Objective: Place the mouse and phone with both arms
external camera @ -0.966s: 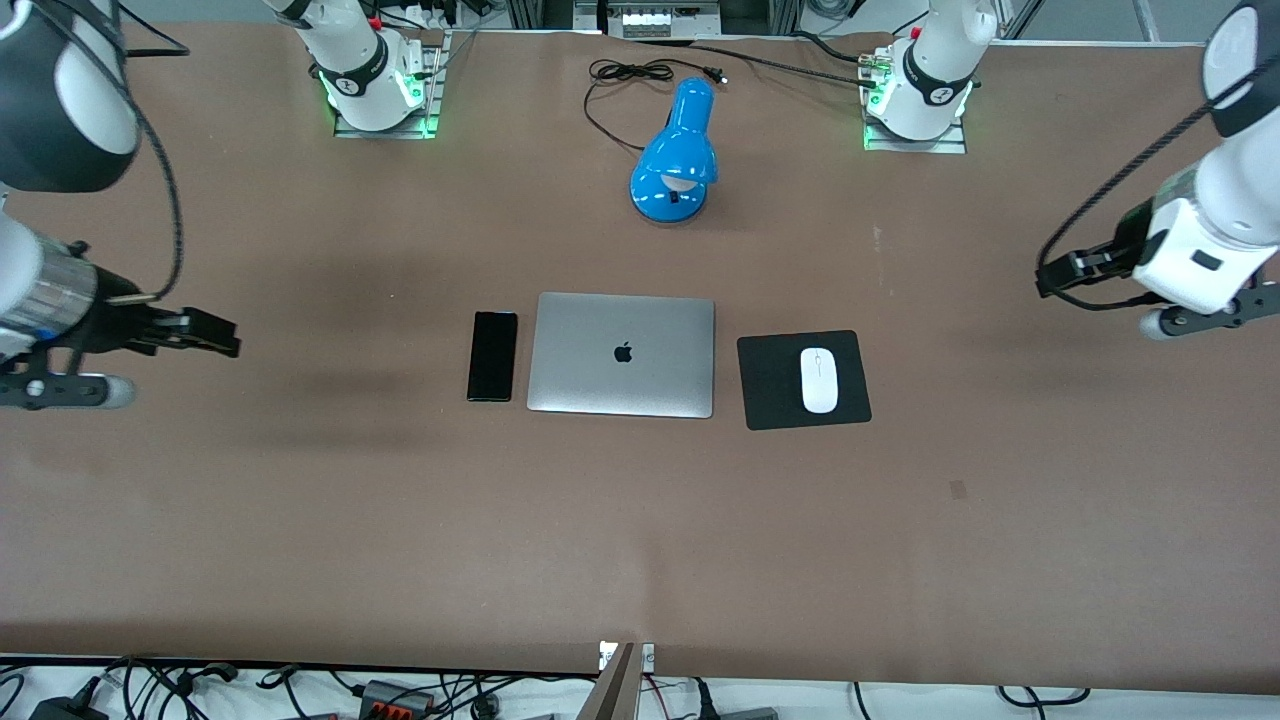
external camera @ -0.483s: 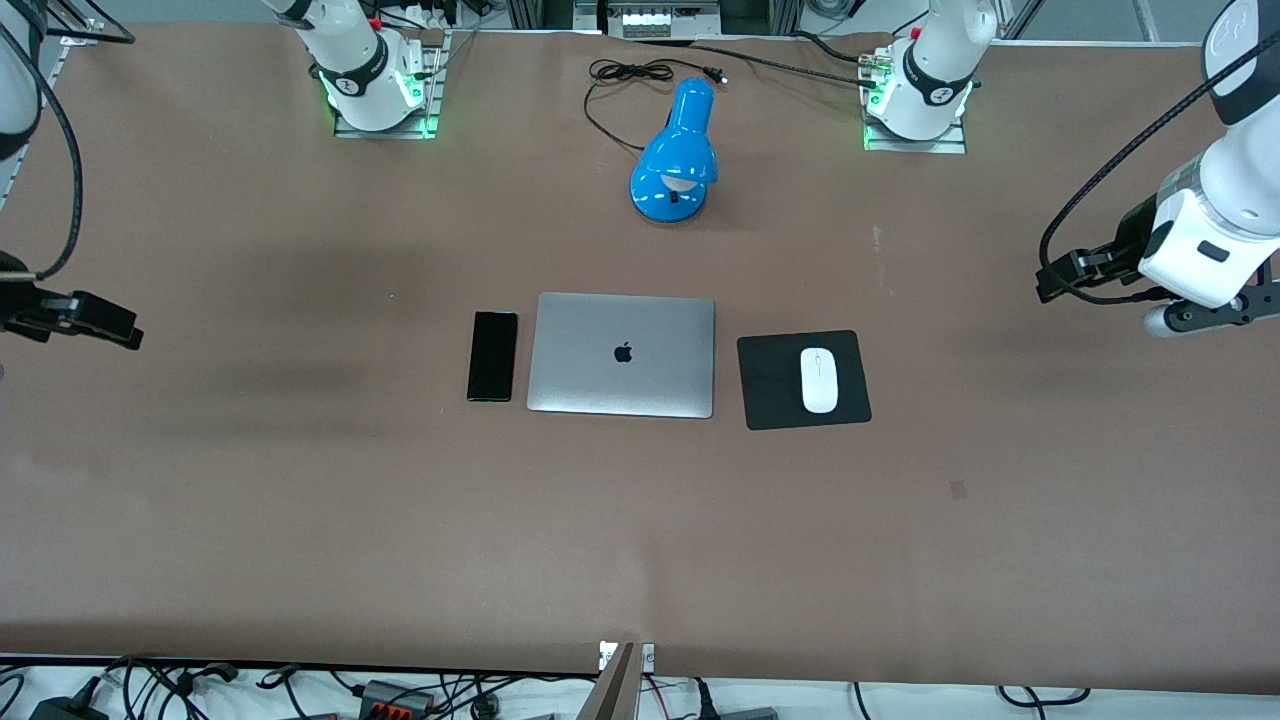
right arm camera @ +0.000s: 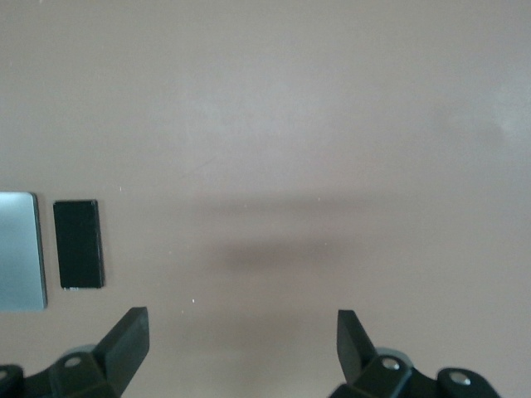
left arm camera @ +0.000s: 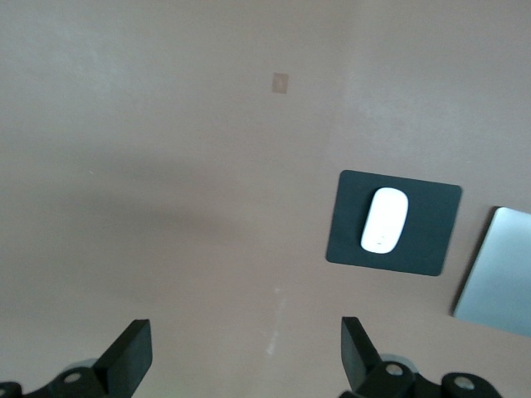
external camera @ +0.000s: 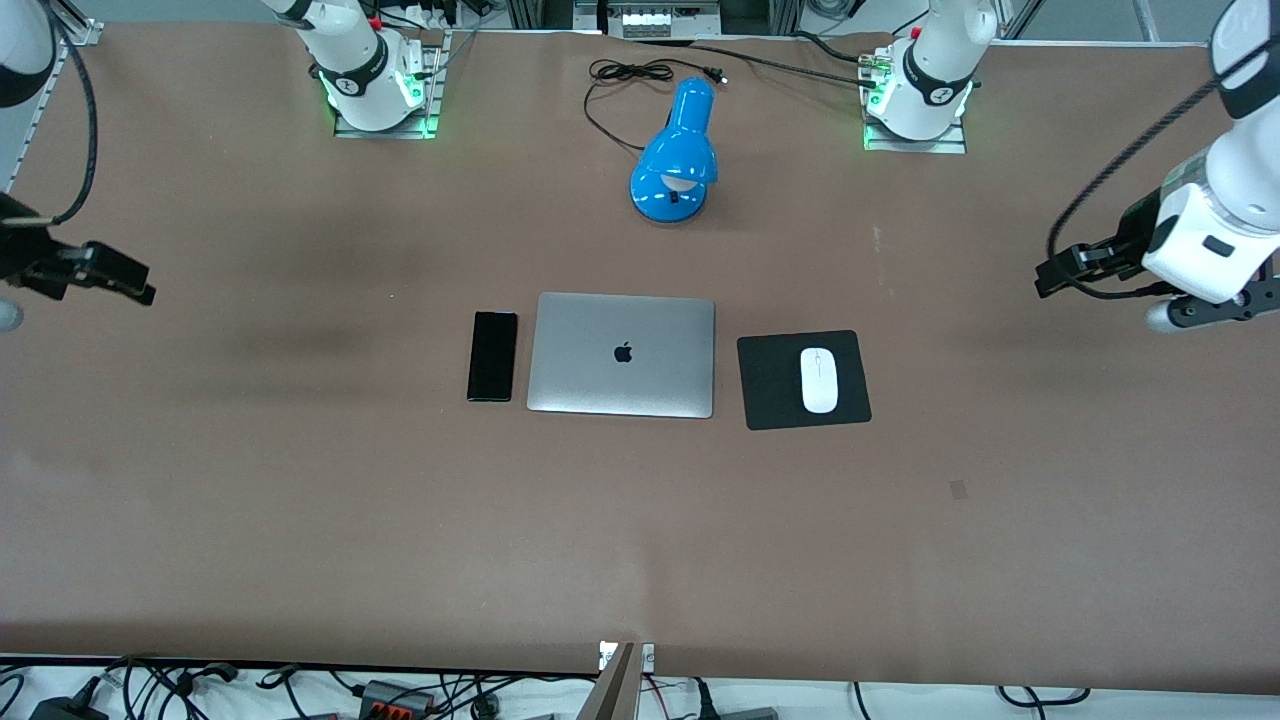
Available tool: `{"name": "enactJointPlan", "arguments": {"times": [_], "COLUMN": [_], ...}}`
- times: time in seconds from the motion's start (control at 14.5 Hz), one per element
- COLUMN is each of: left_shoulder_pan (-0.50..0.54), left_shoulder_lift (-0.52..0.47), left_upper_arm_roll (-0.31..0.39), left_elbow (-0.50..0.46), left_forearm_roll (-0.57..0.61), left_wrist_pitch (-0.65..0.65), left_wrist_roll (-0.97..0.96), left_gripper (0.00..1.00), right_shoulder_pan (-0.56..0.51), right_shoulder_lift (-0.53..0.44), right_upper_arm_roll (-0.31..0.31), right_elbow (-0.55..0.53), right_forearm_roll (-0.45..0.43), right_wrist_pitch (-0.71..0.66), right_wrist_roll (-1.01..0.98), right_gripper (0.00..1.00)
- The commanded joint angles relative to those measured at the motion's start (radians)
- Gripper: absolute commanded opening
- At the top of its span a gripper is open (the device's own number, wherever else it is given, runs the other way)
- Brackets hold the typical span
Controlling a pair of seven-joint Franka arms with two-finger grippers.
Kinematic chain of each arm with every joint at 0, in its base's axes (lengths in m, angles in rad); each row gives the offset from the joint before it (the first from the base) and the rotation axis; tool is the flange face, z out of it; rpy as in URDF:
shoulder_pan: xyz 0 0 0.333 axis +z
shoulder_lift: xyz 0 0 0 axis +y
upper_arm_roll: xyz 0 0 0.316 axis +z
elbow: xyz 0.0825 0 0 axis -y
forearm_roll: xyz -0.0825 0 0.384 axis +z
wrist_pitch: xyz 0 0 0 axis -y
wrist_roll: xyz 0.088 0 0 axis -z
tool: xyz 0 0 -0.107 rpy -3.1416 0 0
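Now hovering wide, both fingers spread.
Left gripper (external camera: 1045, 280) hanging over bare table near mouse (external camera: 819, 380); right gripper (external camera: 140, 290) past phone (external camera: 492, 356).

Left gripper (left arm camera: 242, 358) up over bare brown table (left arm camera: 166, 166), fingers (left arm camera: 129, 356) spread wide with nothing between. White mouse (left arm camera: 384, 220) lying on black pad (left arm camera: 431, 232), roughly centred, well apart from gripper. Silver laptop (left arm camera: 498, 274) corner showing just beside pad, not touching. Small pale square mark (left arm camera: 280, 82) on tabletop, well apart from pad.
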Motion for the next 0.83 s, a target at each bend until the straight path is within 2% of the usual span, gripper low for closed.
{"name": "enactJointPlan", "arguments": {"times": [0.0,0.76], "left_shoulder_pan": [0.039,0.031], "left_shoulder_lift": [-0.014,-0.014], "left_upper_arm_roll": [-0.019,-0.025], "left_elbow": [0.0,0.0], "left_forearm_roll": [-0.038,0.005], "left_wrist_pitch": [-0.005,-0.013], "left_wrist_roll": [0.019,0.049], "left_gripper": [1.0,1.0], "right_shoulder_pan": [0.019,0.029], "right_shoulder_lift": [-0.065,-0.059], "right_upper_arm_roll": [-0.013,-0.007], "right_elbow": [-0.093,-0.094], "right_forearm_roll": [0.006,0.009], "right_wrist_pitch": [0.035,0.002], "right_wrist_roll": [-0.028,-0.025], "right_gripper": [1.0,1.0]}}
